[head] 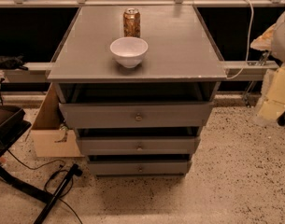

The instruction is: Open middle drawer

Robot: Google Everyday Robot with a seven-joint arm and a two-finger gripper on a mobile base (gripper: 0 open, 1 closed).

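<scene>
The middle drawer (138, 143) lies straight below the white bowl (129, 50), second front down. Your gripper is at the right edge of the shot, fully open. Bring it level to the round knob (139, 147), clamp squarely, pull straight out

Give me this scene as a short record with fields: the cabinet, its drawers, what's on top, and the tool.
cabinet: grey wooden cabinet with three stacked drawers
middle drawer: wide shallow grey front, small round metal knob at its centre
neighbours: top drawer above, bottom drawer below
on top: white round bowl near the front edge; brown metal can upright behind it
floor, left: cardboard box
tool: open gripper at the right edge of view
</scene>
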